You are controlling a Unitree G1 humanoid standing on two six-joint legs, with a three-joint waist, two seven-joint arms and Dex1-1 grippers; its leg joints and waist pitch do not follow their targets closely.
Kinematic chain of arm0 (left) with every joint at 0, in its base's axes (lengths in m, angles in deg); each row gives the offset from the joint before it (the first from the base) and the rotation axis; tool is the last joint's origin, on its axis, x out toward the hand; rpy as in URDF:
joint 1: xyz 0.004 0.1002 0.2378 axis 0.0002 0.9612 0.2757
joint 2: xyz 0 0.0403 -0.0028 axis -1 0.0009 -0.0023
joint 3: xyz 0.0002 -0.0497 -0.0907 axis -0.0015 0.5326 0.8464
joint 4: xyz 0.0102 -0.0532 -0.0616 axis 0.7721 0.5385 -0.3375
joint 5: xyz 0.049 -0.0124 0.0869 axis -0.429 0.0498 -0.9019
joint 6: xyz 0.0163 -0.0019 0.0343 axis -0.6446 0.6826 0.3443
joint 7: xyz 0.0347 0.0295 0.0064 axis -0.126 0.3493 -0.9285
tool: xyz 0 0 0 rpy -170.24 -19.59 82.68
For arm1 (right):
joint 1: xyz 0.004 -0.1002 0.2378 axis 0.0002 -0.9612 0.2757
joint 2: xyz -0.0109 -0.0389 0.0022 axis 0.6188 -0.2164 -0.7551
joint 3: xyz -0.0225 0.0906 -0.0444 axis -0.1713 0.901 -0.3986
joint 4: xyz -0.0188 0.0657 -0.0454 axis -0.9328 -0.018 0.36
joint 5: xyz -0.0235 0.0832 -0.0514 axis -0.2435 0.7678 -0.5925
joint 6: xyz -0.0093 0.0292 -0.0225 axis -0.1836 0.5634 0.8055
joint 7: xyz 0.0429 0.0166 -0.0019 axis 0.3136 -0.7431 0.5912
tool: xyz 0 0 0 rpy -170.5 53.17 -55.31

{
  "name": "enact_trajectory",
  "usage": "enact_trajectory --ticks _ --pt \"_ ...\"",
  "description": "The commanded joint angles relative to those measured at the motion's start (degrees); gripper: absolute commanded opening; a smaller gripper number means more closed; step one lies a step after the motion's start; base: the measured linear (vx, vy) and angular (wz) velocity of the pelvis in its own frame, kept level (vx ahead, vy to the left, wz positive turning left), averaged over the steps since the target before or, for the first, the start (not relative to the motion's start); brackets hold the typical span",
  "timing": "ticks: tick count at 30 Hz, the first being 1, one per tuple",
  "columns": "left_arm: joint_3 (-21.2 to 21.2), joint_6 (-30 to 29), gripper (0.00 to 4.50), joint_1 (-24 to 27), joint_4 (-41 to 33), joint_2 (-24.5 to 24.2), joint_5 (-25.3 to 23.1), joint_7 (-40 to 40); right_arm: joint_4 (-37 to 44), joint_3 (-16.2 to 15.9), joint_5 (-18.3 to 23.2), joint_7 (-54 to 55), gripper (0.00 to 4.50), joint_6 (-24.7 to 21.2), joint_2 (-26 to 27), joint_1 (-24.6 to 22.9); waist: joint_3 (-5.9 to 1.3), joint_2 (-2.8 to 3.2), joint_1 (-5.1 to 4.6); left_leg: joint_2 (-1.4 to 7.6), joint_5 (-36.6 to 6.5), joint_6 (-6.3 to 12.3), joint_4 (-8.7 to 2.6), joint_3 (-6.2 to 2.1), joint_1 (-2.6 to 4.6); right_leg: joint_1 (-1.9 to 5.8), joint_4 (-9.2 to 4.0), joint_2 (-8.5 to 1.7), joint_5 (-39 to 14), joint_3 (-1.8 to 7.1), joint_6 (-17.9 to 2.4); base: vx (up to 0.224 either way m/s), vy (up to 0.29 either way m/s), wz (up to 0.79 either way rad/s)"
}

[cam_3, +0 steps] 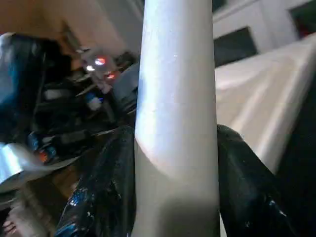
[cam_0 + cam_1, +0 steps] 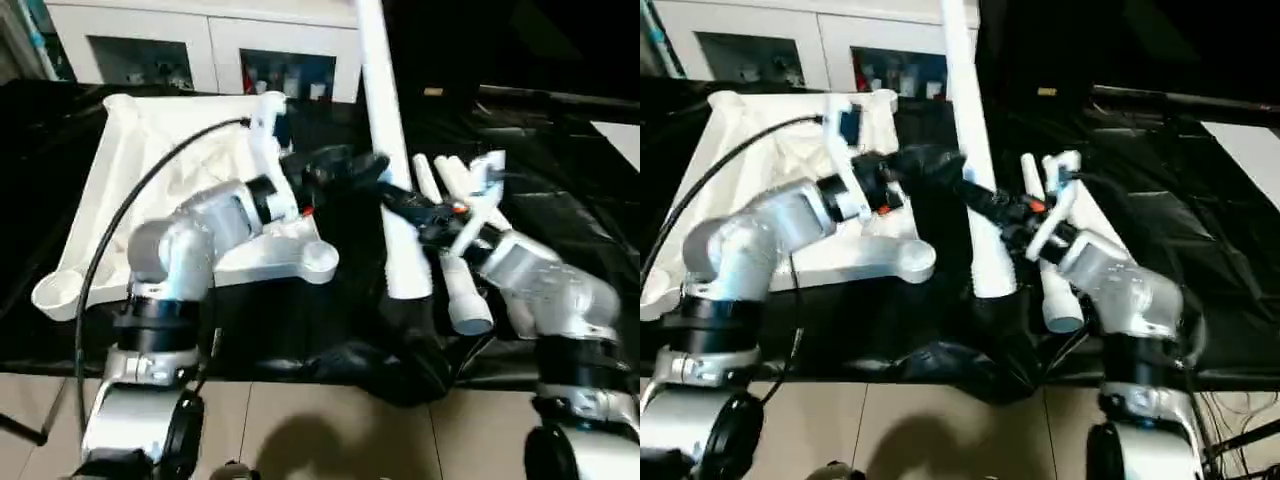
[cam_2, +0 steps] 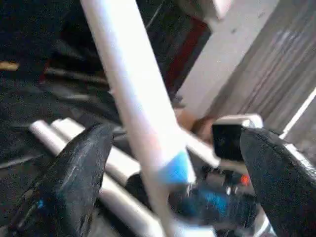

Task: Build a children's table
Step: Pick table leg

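The right gripper squeezes a long white table leg between its two black fingers, holding it almost straight up. The left gripper is wide open just short of the same leg. The white tabletop lies upside down nearby.

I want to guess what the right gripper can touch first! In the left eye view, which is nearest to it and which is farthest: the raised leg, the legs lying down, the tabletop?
1. Raised table leg: clamped in the right gripper, touching.
2. Legs lying on the black sheet: just beneath and beside it.
3. Upside-down tabletop: farthest, across on the robot's left.
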Motion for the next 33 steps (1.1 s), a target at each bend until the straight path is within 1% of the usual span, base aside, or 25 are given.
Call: enact_trajectory --ticks 1,2,5,6,7,8,10,13,14,15,17,18,19,20,21,22,24,25,26,27,28,29,31,33 --pt "0.4 -2.2 4.50 -1.2 -0.5 0.5 1.4 -0.1 3.6 -0.6 1.6 -1.2 1.78 -1.7 -0.2 -0.8 -4.35 -0.08 0.21 1.86 -3.1 2.30 -3.28 -0.46 1.02 3.05 -4.04 -4.08 2.9 2.43 -14.3 0.000 0.000 0.00" --pt "0.4 -3.0 4.50 -1.3 -0.4 0.7 1.4 -0.2 4.9 -1.0 2.2 -1.7 1.78 -2.4 -0.1 -1.3 -4.35 0.00 0.29 1.85 -3.1 2.39 -3.25 -0.43 1.13 2.97 -4.09 -4.03 2.8 2.43 -14.1 0.000 0.000 0.00" --pt "0.6 -4.2 4.50 -1.5 -0.3 0.8 1.7 0.4 5.4 -1.3 3.0 -2.5 1.78 -2.6 -0.4 -1.6 -4.28 -0.06 0.24 1.88 -3.7 1.96 -3.35 -0.47 0.98 3.02 -4.33 -4.23 0.9 2.44 -13.6 0.000 0.000 0.00" --pt "1.0 -5.0 4.50 -1.7 0.2 0.9 2.3 1.0 5.9 -1.7 3.6 -2.7 1.78 -2.9 -0.5 -1.8 -4.23 0.39 0.26 1.87 -4.1 1.65 -3.37 -0.53 1.01 2.94 -4.38 -4.20 0.3 2.44 -13.5 0.000 0.000 0.00" --pt "1.1 -5.3 4.50 -1.8 0.4 0.9 2.7 1.3 6.0 -1.9 3.7 -2.7 1.78 -2.9 -0.6 -1.8 -4.21 0.13 0.20 1.86 -4.6 1.20 -3.41 -0.51 1.01 3.00 -4.50 -4.13 -0.3 2.44 -13.2 0.000 0.000 0.00" --pt "1.0 -5.4 4.50 -1.8 0.4 0.9 2.9 1.8 6.8 -2.6 3.4 -2.4 1.78 -2.7 -0.8 -2.1 -4.27 0.34 0.22 1.85 -4.4 0.89 -3.44 -0.59 1.00 3.04 -4.41 -4.14 -0.1 2.43 -13.0 0.000 0.000 0.00" --pt "1.0 -5.4 4.50 -1.9 0.4 0.9 3.0 2.0 7.0 -3.0 2.8 -1.7 1.78 -2.2 -0.7 -2.2 -4.31 0.28 0.15 1.85 -4.2 0.67 -3.47 -0.63 0.99 3.05 -4.40 -4.08 0.6 2.42 -12.9 0.000 0.000 0.00" --pt "2.0 -5.1 4.50 -2.3 0.5 1.6 2.9 4.3 8.7 -4.4 0.2 1.3 1.78 -0.4 -0.1 -2.3 -4.30 0.38 0.07 1.86 -4.0 0.15 -3.48 -0.65 0.94 3.05 -4.34 -4.08 1.5 2.44 -12.8 0.000 0.000 0.00" --pt "2.8 -5.1 4.21 -2.6 0.7 2.2 2.6 5.8 9.3 -5.2 -0.9 2.3 1.78 0.2 0.2 -2.4 -4.29 0.31 0.05 1.82 -4.1 0.07 -3.48 -0.66 0.96 3.05 -4.39 -4.05 1.5 2.43 -12.7 0.000 0.000 0.00" --pt "3.7 -4.6 4.14 -3.0 1.2 3.0 1.9 8.1 10.1 -6.3 -2.2 2.7 1.78 1.1 0.4 -2.5 -4.26 0.34 0.00 1.83 -4.4 -0.21 -3.50 -0.67 0.95 3.06 -4.44 -4.07 1.2 2.43 -12.6 0.000 0.000 0.00" --pt "4.5 -4.4 4.11 -3.4 1.8 3.6 1.5 10.0 10.3 -6.8 -2.9 3.8 1.78 1.9 1.0 -2.4 -4.23 0.40 -0.05 1.83 -4.9 -0.17 -3.51 -0.71 0.93 3.09 -4.54 -4.09 0.8 2.49 -12.3 0.000 0.000 0.00" --pt "4.6 -3.7 4.00 -3.5 2.4 3.9 0.2 12.0 10.1 -7.4 -4.5 5.3 1.78 3.4 1.4 -2.1 -4.21 0.32 -0.07 1.76 -5.0 -0.05 -3.51 -0.67 0.96 3.06 -4.63 -4.05 0.6 2.50 -12.1 0.000 0.000 0.00" --pt "4.7 -3.1 3.83 -3.5 2.8 4.1 -0.6 13.7 9.7 -8.0 -6.1 7.0 1.78 4.4 1.8 -1.8 -4.22 0.44 -0.09 1.83 -4.9 -0.22 -3.54 -0.72 0.96 2.99 -4.63 -4.05 0.6 2.53 -11.8 0.000 0.000 0.00" --pt "5.1 -2.7 3.72 -3.5 3.1 4.5 -1.0 15.1 9.4 -9.0 -8.0 8.1 1.78 5.7 1.8 -1.6 -4.17 0.43 -0.17 1.85 -5.1 -0.68 -3.58 -0.78 0.98 2.89 -4.68 -3.99 0.2 2.49 -11.4 0.000 0.000 0.00" --pt "5.4 -1.9 3.70 -3.2 3.4 5.2 -1.6 17.1 8.7 -9.8 -10.2 10.3 1.78 7.9 2.6 -1.2 -4.16 0.41 -0.18 1.81 -5.3 -0.92 -3.61 -0.77 0.99 2.95 -4.70 -4.00 -0.1 2.49 -11.3 0.000 0.000 0.00" --pt "5.4 -1.7 3.71 -3.2 3.4 5.3 -1.8 17.5 8.5 -9.9 -10.7 11.1 1.78 8.4 2.9 -1.0 -4.22 0.39 -0.18 1.80 -5.2 -1.17 -3.59 -0.78 0.99 2.97 -4.64 -4.09 -0.1 2.53 -11.1 0.000 0.000 0.00" --pt "4.9 -1.3 3.52 -2.8 3.4 5.5 -2.5 18.4 8.2 -11.0 -12.0 12.2 1.78 9.8 3.3 -1.0 -4.24 0.43 -0.19 1.82 -5.1 -0.89 -3.61 -0.78 0.99 2.95 -4.57 -4.01 0.8 2.56 -11.2 0.000 0.000 0.00" --pt "4.9 -1.3 3.52 -2.8 3.4 5.5 -2.5 18.4 8.2 -11.0 -12.0 12.2 1.78 9.8 3.3 -1.0 -4.25 0.44 -0.19 1.83 -4.9 -0.80 -3.62 -0.79 1.02 2.94 -4.55 -3.98 1.1 2.55 -11.2 0.000 0.000 0.00" --pt "4.7 -0.8 3.26 -2.7 3.5 5.6 -3.3 19.3 7.9 -11.4 -13.1 13.4 1.78 10.8 3.6 -0.9 -4.27 0.45 -0.17 1.82 -4.8 -0.55 -3.60 -0.77 1.00 2.98 -4.52 -3.99 1.8 2.56 -11.3 0.000 0.000 0.00" --pt "4.7 -0.8 3.26 -2.7 3.5 5.6 -3.3 19.3 7.9 -11.4 -13.1 13.4 1.78 10.8 3.6 -0.9 -4.27 0.45 -0.17 1.82 -4.8 -0.55 -3.60 -0.77 1.00 2.98 -4.52 -3.99 1.8 2.56 -11.3 0.000 0.000 0.00" --pt "4.7 0.3 3.26 -2.5 3.6 6.4 -4.4 21.3 7.2 -13.9 -17.0 16.0 1.78 13.7 4.0 -0.7 -4.28 0.33 -0.32 1.83 -4.3 -0.60 -3.58 -0.78 0.95 2.96 -4.44 -3.95 2.7 2.50 -11.3 0.000 0.000 0.00" --pt "4.5 0.7 3.24 -2.5 3.6 6.8 -4.9 21.8 7.1 -15.0 -18.4 17.0 1.78 14.6 4.4 -0.7 -4.17 0.40 -0.35 1.78 -4.6 -0.71 -3.60 -0.73 0.93 2.94 -4.55 -3.99 2.2 2.55 -11.4 0.000 0.000 0.00" --pt "4.0 0.9 2.84 -2.4 3.5 7.2 -5.4 22.2 7.2 -16.0 -19.3 18.1 1.78 15.3 5.4 -0.6 -4.21 0.43 -0.38 1.81 -4.8 -0.75 -3.65 -0.77 0.94 2.99 -4.56 -4.03 1.9 2.57 -11.1 0.000 0.000 0.00" --pt "3.1 1.0 2.82 -2.1 3.3 7.3 -5.9 22.6 7.1 -17.0 -20.4 19.2 1.78 16.5 6.3 -0.3 -4.24 0.59 -0.44 1.87 -5.0 -0.65 -3.68 -0.79 1.00 2.90 -4.52 -3.99 2.3 2.59 -11.0 0.000 0.000 0.00"
